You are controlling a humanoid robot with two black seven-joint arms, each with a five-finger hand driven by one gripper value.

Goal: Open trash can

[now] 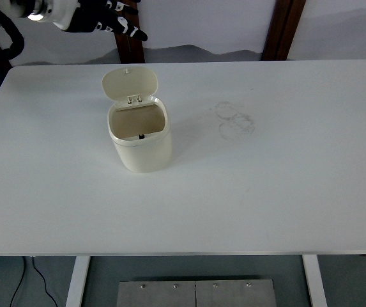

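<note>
I see the white table [278, 192] filling most of my top view, with faint grey scuff rings [235, 119] right of centre. The cream trash can [140, 142] stands upright on the table's left-centre part, its long axis vertical and its mouth facing up. Its lid [129, 83] is flipped up and back, hinged on the far side, pointing away from me. My left hand [115, 22] hangs past the table's far-left corner, black fingers loosely extended and holding nothing.
</note>
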